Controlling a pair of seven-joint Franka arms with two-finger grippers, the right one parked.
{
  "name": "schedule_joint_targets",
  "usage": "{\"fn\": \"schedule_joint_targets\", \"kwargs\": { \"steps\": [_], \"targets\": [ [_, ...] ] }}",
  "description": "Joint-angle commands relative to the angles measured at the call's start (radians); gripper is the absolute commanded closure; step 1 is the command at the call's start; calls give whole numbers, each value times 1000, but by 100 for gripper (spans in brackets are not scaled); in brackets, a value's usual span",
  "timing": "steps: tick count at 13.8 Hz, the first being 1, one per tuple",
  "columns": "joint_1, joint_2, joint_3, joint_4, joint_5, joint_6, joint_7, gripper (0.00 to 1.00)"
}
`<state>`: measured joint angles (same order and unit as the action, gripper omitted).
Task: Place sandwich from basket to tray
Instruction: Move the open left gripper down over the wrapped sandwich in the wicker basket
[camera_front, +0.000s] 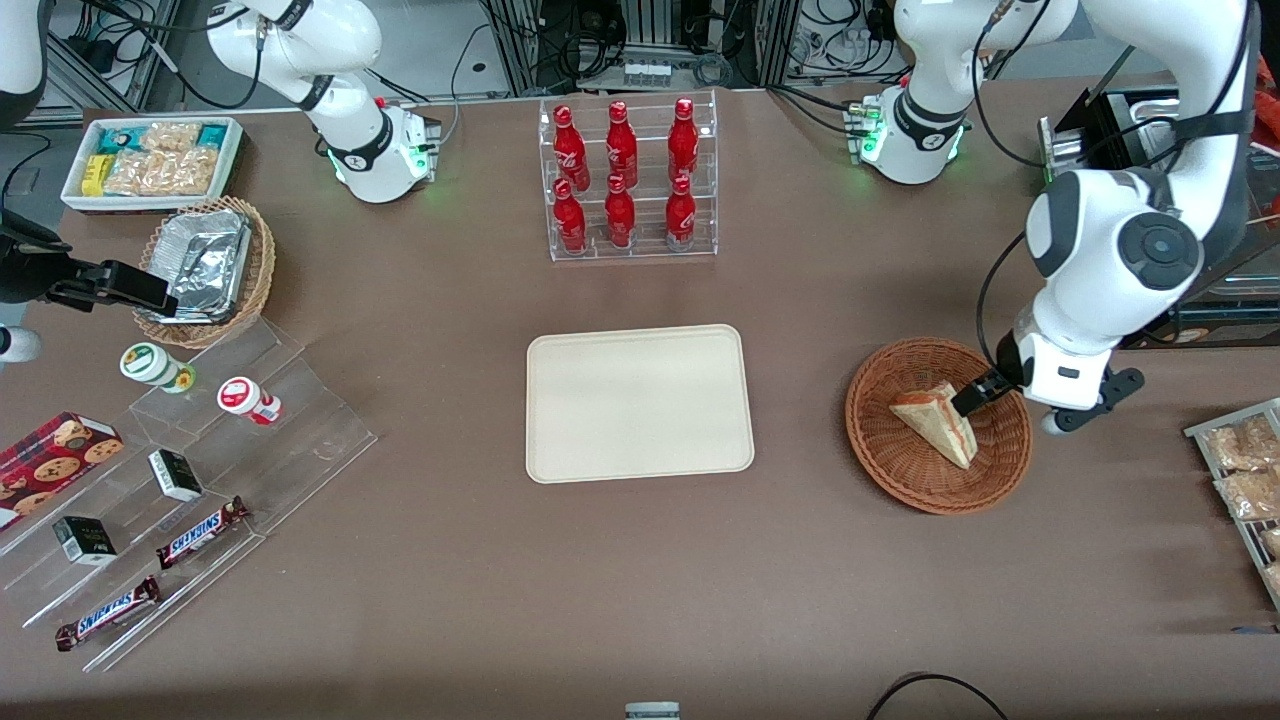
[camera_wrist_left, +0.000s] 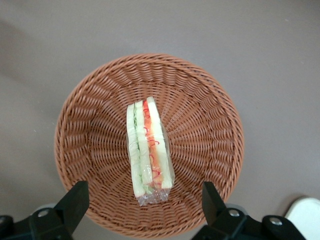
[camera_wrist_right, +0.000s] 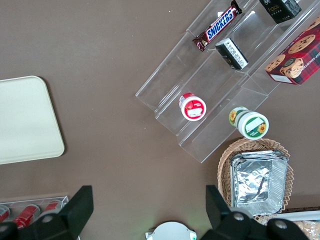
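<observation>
sandwich (camera_wrist_left: 148, 150): triangular wedge, pale bread, red and green layers on the cut edge, clear wrap crinkled at one end; lies in the basket, near its middle
basket (camera_front: 900, 460): round, shallow, reddish-brown woven wicker, ribs running out from the centre; on the table toward the working arm's end, well apart from the tray
tray (camera_front: 640, 403): flat cream plastic rectangle, rounded corners, low raised rim; mid-table, nothing on it
end effector (camera_wrist_left: 145, 206): above the basket, over the rim and the sandwich; black fingers (camera_wrist_left: 75, 202) spread wide, one on each side of the sandwich, not touching it, gripping nothing
table (camera_front: 640, 580): matte brown, smooth
bottles (camera_front: 622, 175): six glossy red ones in a clear acrylic rack, farther from the front camera than the tray
foil tray (camera_front: 203, 262): crinkled silver, in a tan wicker basket toward the parked arm's end
candy bars (camera_front: 200, 530): brown wrappers on clear acrylic steps, toward the parked arm's end
</observation>
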<state>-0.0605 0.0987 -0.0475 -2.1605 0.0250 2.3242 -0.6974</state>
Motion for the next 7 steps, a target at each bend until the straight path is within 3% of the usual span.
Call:
{"fn": "schedule_joint_targets", "kwargs": {
  "steps": [1, 7],
  "targets": [
    [-8, -21, 2, -55, 6, 46, -67, 0],
    [-13, 68, -3, -67, 1, 135, -131, 0]
  ]
}}
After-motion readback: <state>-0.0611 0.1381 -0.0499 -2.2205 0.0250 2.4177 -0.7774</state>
